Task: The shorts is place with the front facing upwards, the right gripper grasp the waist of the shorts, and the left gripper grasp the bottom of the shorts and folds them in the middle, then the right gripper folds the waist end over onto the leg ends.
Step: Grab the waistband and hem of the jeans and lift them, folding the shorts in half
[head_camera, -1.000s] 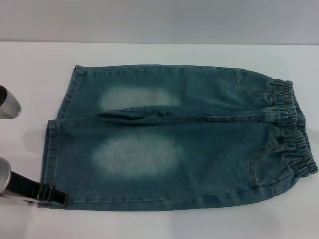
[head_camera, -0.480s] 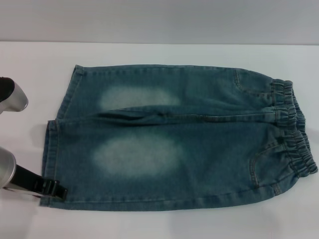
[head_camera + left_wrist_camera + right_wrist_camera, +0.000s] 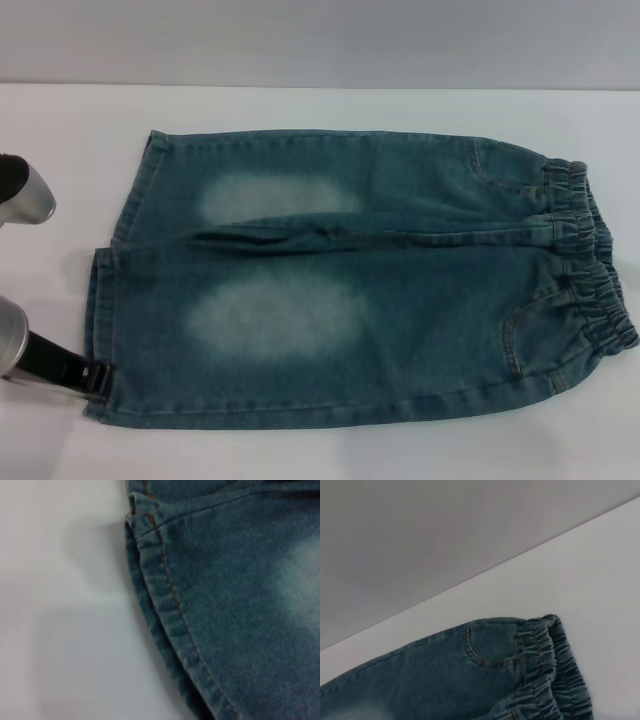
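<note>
Two pale faded patches are showing on the shorts (image 3: 350, 285), which are lying flat and front-up on the white table (image 3: 330, 105), stretching away from the left gripper (image 3: 98, 378) toward the robot's right. That black claw is sitting at the near corner of the bottom of the shorts (image 3: 105, 300), its tip touching the hem of the closer leg, with its silver arm trailing off behind it toward the robot's left. How wide its fingers are standing cannot be told from the head view, and the left wrist view is filling with only the stitched hem (image 3: 167, 605) lying against the table, no finger showing. At the end of the garment farthest from this claw, the gathered waistband (image 3: 590, 270) is resting puckered on the table. The right gripper is not appearing in any view; its wrist camera is looking down from above at the waistband (image 3: 545, 670) and a stitched pocket (image 3: 492, 647).
</note>
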### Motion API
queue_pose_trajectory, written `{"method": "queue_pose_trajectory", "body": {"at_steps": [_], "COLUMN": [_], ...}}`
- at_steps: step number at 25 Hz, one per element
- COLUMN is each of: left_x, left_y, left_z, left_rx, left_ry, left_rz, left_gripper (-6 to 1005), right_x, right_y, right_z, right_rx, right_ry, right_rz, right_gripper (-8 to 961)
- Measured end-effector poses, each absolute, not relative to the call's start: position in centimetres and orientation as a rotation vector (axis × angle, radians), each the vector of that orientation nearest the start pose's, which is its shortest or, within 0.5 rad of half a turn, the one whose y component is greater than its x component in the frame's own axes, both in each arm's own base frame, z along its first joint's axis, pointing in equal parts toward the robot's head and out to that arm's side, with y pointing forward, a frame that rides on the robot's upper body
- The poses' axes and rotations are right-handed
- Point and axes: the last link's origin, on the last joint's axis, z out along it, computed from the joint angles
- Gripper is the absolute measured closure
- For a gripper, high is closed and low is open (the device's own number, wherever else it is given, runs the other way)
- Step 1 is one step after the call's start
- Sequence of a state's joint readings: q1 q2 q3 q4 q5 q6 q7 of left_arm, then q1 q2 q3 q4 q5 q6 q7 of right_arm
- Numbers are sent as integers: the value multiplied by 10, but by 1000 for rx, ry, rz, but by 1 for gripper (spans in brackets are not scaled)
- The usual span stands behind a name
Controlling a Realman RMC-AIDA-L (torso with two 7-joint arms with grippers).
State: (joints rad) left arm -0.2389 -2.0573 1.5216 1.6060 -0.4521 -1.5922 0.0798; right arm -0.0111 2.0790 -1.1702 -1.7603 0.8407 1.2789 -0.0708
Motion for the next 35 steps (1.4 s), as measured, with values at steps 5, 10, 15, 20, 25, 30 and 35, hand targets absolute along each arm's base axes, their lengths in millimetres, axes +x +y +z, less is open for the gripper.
{"method": "queue_pose_trajectory", "body": {"at_steps": [5,10,15,20,25,30,35], "left_x": [-245,-242,-241,-241,-239,-238,-236], "left_y": [283,283,285,286,287,288,289], "left_z": [21,22,22,22,22,22,22], "left_rx": [-2088,-2095,-2106,-2109,-2113,-2117,-2121], "left_ry": [-1514,-1508,-1493,-1489,-1483,-1477,-1470], "left_rz": [493,491,497,499,501,499,498], "left_gripper": [926,975,973,970,968,966,964], "right_x": [269,272,283,297,298,299,301], "right_y": [279,276,268,265,266,267,268], "right_z": [103,100,97,85,78,72,66], "right_rx": [-1707,-1700,-1672,-1650,-1660,-1668,-1670], "right_ry": [1687,1703,1742,1804,1812,1822,1836], "right_rz": [371,360,336,312,304,297,292], "right_gripper": [259,259,258,260,268,277,286]}}
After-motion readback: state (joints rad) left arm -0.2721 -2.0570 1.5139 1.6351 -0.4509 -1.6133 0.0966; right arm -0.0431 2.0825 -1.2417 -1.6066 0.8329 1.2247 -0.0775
